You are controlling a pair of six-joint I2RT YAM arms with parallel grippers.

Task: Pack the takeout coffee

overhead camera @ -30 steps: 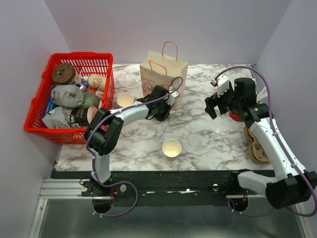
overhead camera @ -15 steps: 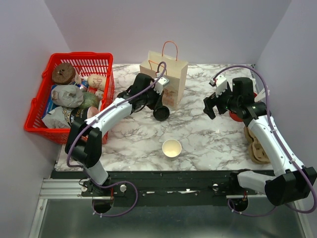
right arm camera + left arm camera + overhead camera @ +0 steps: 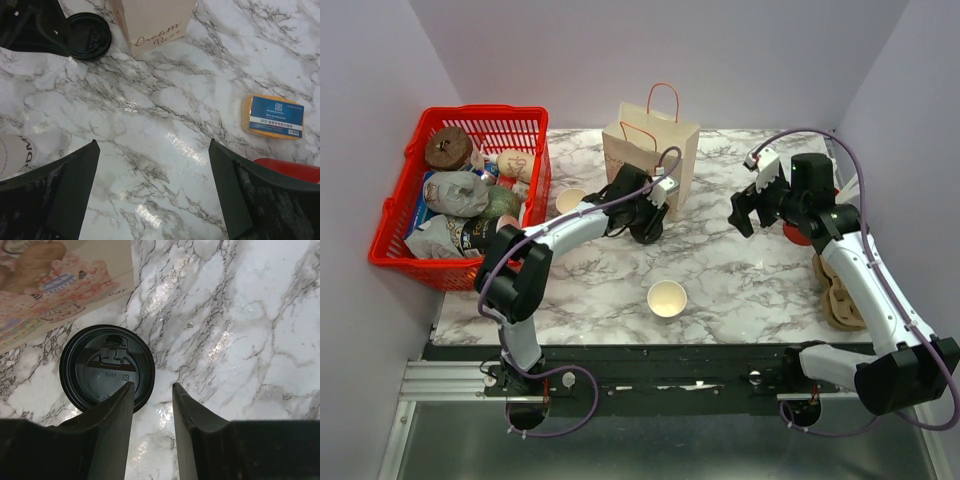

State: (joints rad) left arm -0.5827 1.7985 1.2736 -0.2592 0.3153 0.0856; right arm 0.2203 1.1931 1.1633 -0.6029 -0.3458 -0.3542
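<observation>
The paper bag (image 3: 152,20) at the top of the right wrist view carries script reading "Cream Bear", a pale cup (image 3: 12,150) at lower left shows "DM", the sponge's (image 3: 273,117) blue label is illegible, and the black lid (image 3: 107,368) bears embossed digits, roughly "0452".

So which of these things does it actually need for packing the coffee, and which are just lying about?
For the job: takeout coffee, the open front cup; its loose black lid, by the left fingers; paper bag beside it.
Lying about: red basket of packets; open cup by the basket; yellow sponge; brown cardboard tray.
</observation>
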